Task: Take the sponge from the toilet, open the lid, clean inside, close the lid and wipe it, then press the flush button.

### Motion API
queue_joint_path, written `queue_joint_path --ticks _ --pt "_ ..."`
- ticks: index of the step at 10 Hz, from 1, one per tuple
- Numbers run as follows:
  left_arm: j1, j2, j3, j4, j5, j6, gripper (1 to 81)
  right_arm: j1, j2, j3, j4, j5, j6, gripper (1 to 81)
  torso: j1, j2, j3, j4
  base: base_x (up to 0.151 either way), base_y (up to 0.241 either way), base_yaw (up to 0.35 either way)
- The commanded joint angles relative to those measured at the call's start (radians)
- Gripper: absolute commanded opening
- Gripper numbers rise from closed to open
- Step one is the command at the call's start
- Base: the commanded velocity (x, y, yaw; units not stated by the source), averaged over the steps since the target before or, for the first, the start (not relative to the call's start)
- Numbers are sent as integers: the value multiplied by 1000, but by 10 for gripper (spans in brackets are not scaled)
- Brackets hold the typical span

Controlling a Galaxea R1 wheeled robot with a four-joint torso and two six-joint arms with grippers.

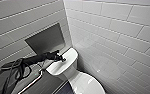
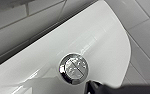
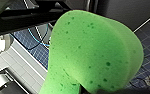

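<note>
My left arm comes in from the left of the head view, and its gripper (image 1: 62, 59) is shut and is moving just above the white tank top (image 1: 66, 58). In the left wrist view the round chrome flush button (image 2: 73, 68) sits in the middle of the tank top (image 2: 101, 37), with a dark fingertip (image 2: 97, 87) just beside it. Below the tank the white lid (image 1: 87, 85) lies closed over the bowl. The bright green sponge (image 3: 91, 50) looms large in the right wrist view, pinched at its lower end by my right gripper.
White tiled walls close in behind and to the right of the toilet. A dark recessed niche (image 1: 47, 38) is set in the wall above the tank. A chrome rail (image 1: 33, 81) runs beside the toilet. Dark blue floor tiles (image 3: 36, 47) show past the sponge.
</note>
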Motion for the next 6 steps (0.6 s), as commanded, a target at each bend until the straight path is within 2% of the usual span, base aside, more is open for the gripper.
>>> queue_joint_path --ticks 1,6 --pt "-173 1 -42 -6 31 2 10 -16 4 18 4 -79 -1 10 0 0 0 0 0 0 0" --pt "-172 70 -131 -10 14 3 10 -20 3 17 5 -79 -1 10 0 0 0 0 0 0 0"
